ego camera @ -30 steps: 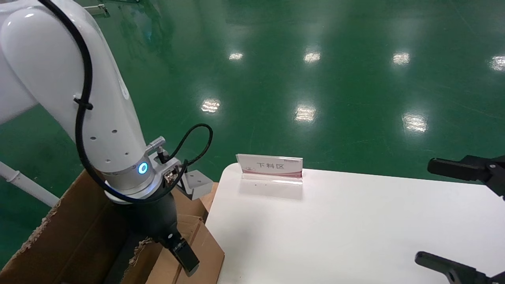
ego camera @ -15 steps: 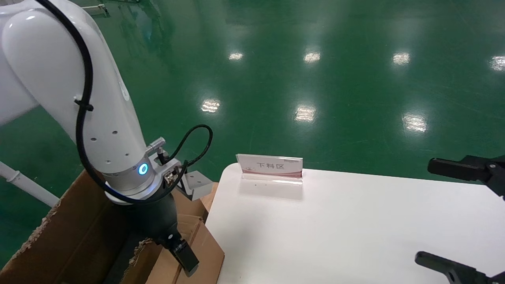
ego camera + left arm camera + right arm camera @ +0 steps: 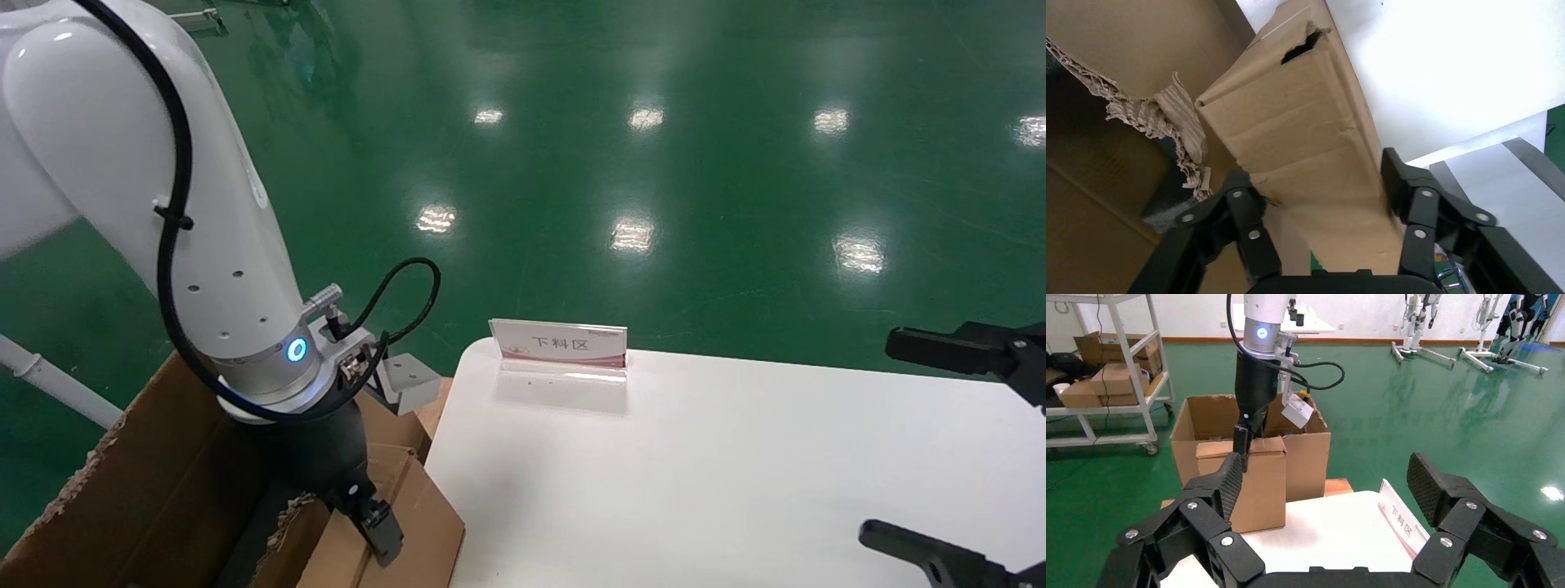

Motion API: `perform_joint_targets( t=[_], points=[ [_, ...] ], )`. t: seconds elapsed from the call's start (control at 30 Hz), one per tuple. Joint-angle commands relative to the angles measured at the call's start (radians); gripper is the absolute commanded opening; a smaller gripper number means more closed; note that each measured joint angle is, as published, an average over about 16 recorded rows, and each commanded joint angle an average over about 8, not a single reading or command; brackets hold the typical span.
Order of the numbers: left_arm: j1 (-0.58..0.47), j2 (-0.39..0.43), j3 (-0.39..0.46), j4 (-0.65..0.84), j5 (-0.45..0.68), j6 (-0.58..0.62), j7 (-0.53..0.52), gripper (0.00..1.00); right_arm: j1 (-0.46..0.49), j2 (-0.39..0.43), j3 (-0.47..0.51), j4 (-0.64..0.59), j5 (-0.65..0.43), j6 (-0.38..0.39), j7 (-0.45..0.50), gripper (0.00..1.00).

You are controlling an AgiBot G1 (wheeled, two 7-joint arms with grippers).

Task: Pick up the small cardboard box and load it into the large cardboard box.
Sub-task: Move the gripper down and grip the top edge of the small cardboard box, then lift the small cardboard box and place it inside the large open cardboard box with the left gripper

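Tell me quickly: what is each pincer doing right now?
Left pincer: closing on the small box, beside the big carton.
Right pincer: open, empty, over the table.

Head view looks down; both wrist views share the small cardboard box [image 3: 1309, 141]

The left gripper [image 3: 382, 535] sits low beside the table [image 3: 735, 474], and from above its own black wrist covers most of its fingers. The small cardboard box [image 3: 1309, 153] between them runs off the wrist picture's lower edge, so its far end goes unseen. The large cardboard box [image 3: 131, 490] is cut by the frame's corner; its inside is dark, the contents unclear. The right gripper [image 3: 964, 457] is clipped by the right edge. The sign [image 3: 560, 347] reads 下料区.
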Motion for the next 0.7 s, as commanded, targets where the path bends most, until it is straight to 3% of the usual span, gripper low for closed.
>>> perform_joint_targets(
  t=[0.03,0.13,0.5,0.7],
  points=[
    [0.0,0.0,0.0,0.0,0.0,0.0,0.0,0.0,0.0,0.0,0.0,0.0,0.0,0.0,0.0,0.66],
    [0.0,0.0,0.0,0.0,0.0,0.0,0.0,0.0,0.0,0.0,0.0,0.0,0.0,0.0,0.0,1.0],
    [-0.009,-0.003,-0.009,0.0,0.004,0.0,0.005,0.0,0.0,0.0,0.0,0.0,0.0,0.0,0.0,1.0],
    [-0.039,-0.018,-0.053,0.0,0.019,0.006,0.036,0.0,0.0,0.0,0.0,0.0,0.0,0.0,0.0,1.0]
  ],
)
